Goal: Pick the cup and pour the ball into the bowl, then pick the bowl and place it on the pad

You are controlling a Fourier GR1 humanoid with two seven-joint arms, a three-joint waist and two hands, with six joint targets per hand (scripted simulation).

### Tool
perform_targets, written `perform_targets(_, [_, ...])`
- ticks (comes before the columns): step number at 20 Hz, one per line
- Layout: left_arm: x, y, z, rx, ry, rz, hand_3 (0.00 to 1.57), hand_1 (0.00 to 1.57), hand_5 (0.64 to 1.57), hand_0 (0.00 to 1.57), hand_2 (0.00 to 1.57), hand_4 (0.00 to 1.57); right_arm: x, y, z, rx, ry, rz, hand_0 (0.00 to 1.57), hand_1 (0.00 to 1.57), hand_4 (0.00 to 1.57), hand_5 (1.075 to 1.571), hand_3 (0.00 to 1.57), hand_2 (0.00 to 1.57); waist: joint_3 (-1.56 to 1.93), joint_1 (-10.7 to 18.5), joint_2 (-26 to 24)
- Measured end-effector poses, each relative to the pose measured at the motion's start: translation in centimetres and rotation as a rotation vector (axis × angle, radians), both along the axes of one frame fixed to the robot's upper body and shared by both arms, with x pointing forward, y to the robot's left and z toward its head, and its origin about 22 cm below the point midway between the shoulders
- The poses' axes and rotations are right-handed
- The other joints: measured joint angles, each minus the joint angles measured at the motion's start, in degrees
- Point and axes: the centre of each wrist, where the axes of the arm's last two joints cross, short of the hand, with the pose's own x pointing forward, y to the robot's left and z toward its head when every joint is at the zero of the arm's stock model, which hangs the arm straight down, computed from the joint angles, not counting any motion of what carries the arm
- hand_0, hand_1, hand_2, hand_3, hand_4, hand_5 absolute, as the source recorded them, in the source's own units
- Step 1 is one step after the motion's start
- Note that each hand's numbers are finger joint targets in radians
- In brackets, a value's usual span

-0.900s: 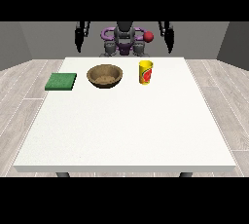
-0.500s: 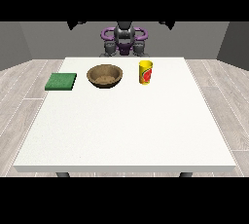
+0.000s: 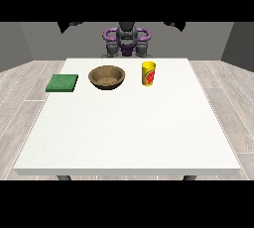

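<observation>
Yellow cup [image 3: 148,73] stands upright on the white bench [image 3: 129,123], just right of the brown bowl [image 3: 106,77]; green pad [image 3: 62,83] lies left. Robot hand state: cannot tell, both barely visible at top. Approach the cup from the side, keep it upright.

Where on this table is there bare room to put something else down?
The whole near half of the white table is bare. The green pad, wooden bowl and yellow cup line the far edge, with small gaps between them; right of the cup is free too.
</observation>
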Motion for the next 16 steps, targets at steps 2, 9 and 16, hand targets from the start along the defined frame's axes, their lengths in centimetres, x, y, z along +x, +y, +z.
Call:
perform_targets(2, [0.2, 0.1, -0.6, 0.002, -0.024, -0.001, 0.00, 0.00, 1.536, 0.00, 0.00, 0.00, 0.1, -0.6, -0.3, 0.004, -0.016, 0.006, 0.00, 0.00, 0.00, 1.570, 0.00, 0.00, 0.00, 0.0, 1.7])
perform_targets(9, [2.0, -0.1, -2.7, 0.019, -0.132, 0.015, 0.00, 0.00, 1.526, 0.00, 0.00, 0.00, 1.6, 0.4, -1.0, 0.010, -0.103, 0.024, 0.00, 0.00, 0.00, 1.571, 0.00, 0.00, 0.01, -0.6, 8.5])
perform_targets(16, [2.8, -2.0, -8.0, 0.021, -0.162, 0.060, 0.00, 0.00, 1.518, 0.00, 0.00, 0.00, 2.2, 0.9, -0.5, -0.004, -0.151, 0.066, 0.00, 0.00, 0.00, 1.571, 0.00, 0.00, -0.01, -3.6, 12.0])
